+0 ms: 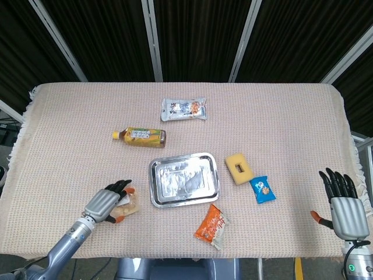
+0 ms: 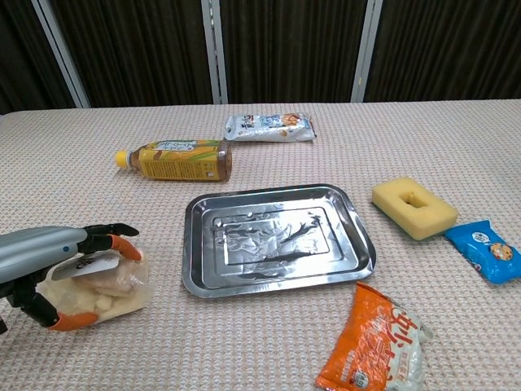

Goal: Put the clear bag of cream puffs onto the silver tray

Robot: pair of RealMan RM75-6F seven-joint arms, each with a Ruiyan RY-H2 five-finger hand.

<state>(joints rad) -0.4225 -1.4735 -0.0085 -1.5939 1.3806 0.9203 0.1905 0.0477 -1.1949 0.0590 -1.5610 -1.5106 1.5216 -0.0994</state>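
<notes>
Grasp step: left hand (image 2: 49,261) sits over the cream puff bag (image 2: 102,287), fingers curled over its top, thumb at its near side; firm clamp unconfirmed. Bag lies on the cloth left of the silver tray (image 2: 277,281), just beside it. Next: close, lift, carry right. Right hand (image 1: 342,205) idle, fingers apart.

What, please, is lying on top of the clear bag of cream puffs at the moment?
The left robot hand rests over the clear bag of cream puffs, fingers around its white label. The bag's left part is hidden beneath it.
</notes>
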